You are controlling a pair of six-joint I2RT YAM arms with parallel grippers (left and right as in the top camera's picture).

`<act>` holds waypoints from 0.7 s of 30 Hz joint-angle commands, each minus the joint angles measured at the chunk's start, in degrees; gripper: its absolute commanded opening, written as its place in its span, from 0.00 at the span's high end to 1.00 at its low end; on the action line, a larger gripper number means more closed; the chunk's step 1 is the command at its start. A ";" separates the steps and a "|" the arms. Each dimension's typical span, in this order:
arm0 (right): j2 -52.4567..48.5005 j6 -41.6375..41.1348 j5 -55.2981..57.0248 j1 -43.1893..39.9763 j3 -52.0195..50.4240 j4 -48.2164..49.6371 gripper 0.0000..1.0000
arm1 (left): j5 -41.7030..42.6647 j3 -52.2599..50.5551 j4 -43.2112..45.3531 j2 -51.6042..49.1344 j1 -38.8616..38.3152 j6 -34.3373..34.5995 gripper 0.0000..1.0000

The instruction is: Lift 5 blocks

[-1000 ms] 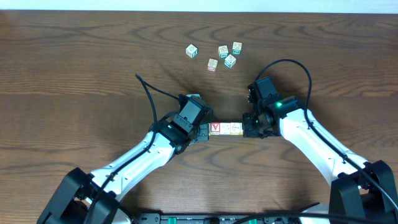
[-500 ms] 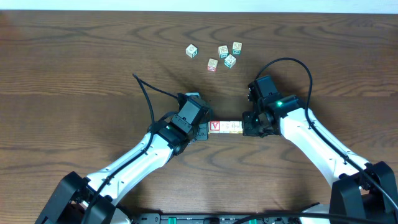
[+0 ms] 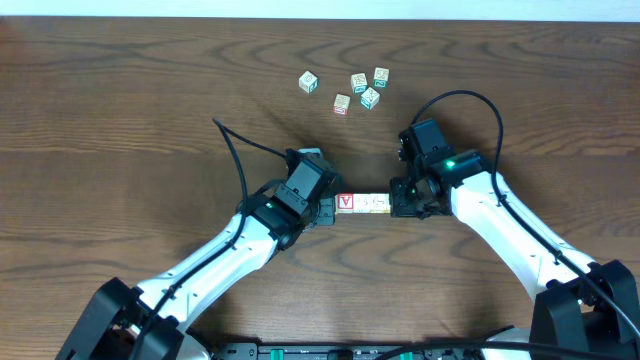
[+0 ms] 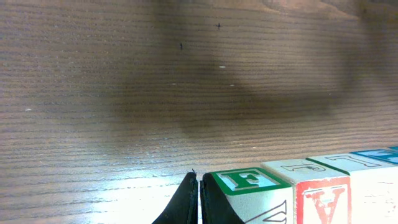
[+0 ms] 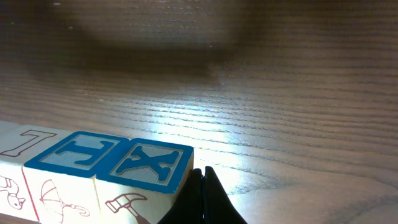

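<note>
Grained brown tabletop [image 3: 120,120], pale printed wooden blocks [image 3: 362,204]

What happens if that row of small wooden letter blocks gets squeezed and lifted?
The row of small wooden letter blocks looks stiff and light, so squeezing probably won't crush it. But it is separate smooth-faced cubes set end to end, so it could buckle in the middle and drop.

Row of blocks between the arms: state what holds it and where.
The row of blocks is clamped endwise between two shut grippers: the left gripper presses the V end, the right gripper the opposite end.
</note>
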State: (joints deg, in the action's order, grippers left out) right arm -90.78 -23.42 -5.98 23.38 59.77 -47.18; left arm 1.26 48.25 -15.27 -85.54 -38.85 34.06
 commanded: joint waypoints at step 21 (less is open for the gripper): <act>1.44 1.84 -22.84 3.72 4.44 0.55 0.99 | 13.77 3.41 3.85 2.62 -3.61 0.09 0.93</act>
State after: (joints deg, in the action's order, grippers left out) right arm -90.70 -23.44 -6.00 23.38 60.58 -48.42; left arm 1.13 48.25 -15.33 -85.14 -38.85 34.04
